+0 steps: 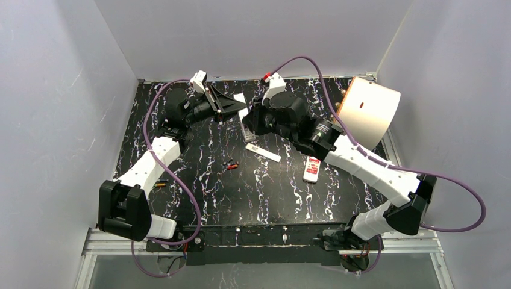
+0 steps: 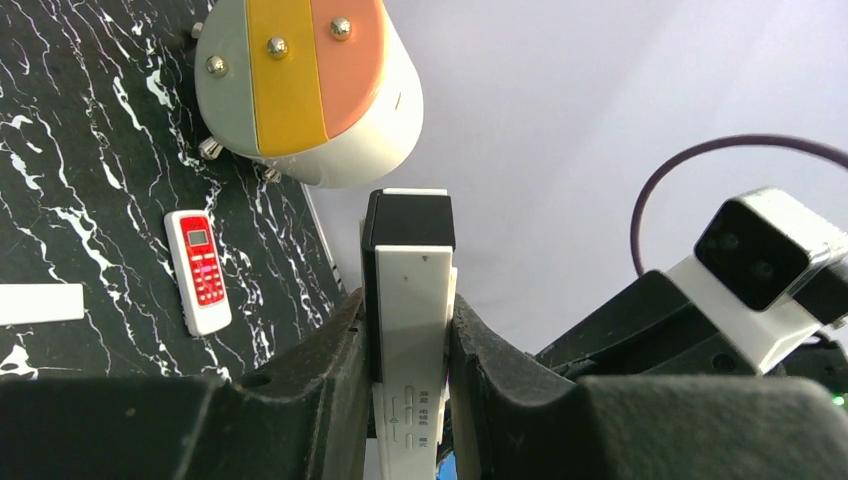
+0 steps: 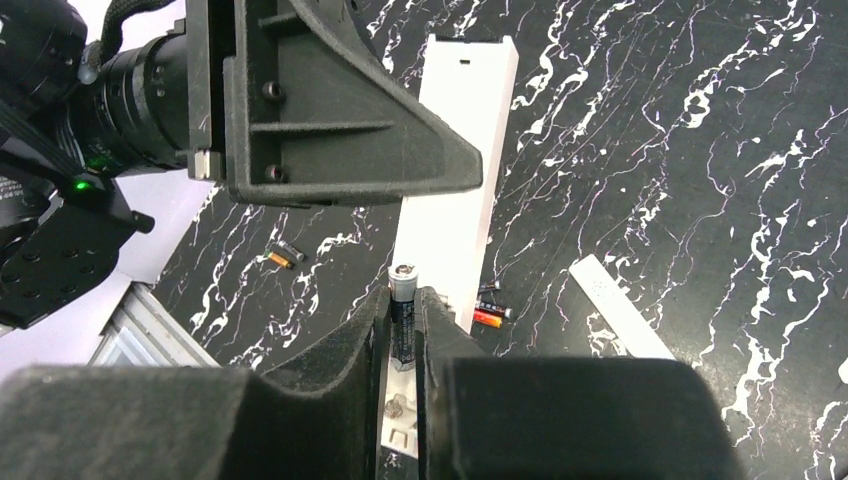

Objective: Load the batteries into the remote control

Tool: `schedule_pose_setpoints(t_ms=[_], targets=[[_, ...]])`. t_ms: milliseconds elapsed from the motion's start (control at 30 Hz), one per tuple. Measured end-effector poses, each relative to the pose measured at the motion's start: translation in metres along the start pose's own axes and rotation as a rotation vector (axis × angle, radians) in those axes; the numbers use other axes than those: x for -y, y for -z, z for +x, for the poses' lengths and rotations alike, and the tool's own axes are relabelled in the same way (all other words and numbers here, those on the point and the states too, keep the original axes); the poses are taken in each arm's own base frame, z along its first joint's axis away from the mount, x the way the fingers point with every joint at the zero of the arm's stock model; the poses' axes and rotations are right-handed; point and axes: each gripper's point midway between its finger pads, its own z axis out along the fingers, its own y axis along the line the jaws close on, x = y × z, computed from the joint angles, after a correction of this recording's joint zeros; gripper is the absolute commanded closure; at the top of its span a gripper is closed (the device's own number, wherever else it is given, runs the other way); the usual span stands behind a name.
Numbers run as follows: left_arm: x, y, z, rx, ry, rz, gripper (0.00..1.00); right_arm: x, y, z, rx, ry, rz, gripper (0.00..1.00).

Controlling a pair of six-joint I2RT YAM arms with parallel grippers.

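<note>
My left gripper (image 2: 410, 315) is shut on a long white remote control (image 2: 408, 290) and holds it up off the table at the back (image 1: 240, 111). In the right wrist view this remote (image 3: 455, 190) shows its open back, with the left gripper (image 3: 330, 110) clamped across it. My right gripper (image 3: 403, 305) is shut on a black battery (image 3: 403, 280), silver end up, right at the remote's open compartment. Three loose batteries (image 3: 490, 315) lie on the table beside the remote, also visible from above (image 1: 232, 164). Two more lie further left.
A white oblong cover piece (image 1: 263, 152) lies on the black marbled table (image 1: 265, 192). A small white remote with a red face (image 1: 311, 169) lies to the right. A large white drum (image 1: 370, 108) lies on its side at the back right. Grey walls enclose the table.
</note>
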Motion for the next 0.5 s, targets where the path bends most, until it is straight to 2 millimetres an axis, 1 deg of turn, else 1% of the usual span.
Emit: schedule_pose_setpoints(t_ms=[167, 267, 333, 433, 500], targets=[[0.0009, -0.0007, -0.0032, 0.019, 0.026, 0.0, 1.0, 0.0025, 0.0036, 0.0081, -0.002, -0.002, -0.011, 0.79], [0.0, -0.001, -0.0038, 0.024, 0.044, -0.003, 1.0, 0.0012, 0.0037, 0.0075, 0.004, -0.002, -0.016, 0.78], [-0.0001, -0.0014, -0.0047, 0.029, 0.051, -0.005, 1.0, 0.0008, 0.0036, 0.0069, 0.009, -0.004, -0.019, 0.74], [-0.0002, -0.0018, -0.0054, 0.03, 0.062, -0.005, 1.0, 0.0006, 0.0037, 0.0063, 0.012, -0.005, -0.019, 0.66], [-0.0002, -0.0019, -0.0059, 0.033, 0.064, -0.005, 1.0, 0.0001, 0.0037, 0.006, 0.012, -0.009, -0.021, 0.62]])
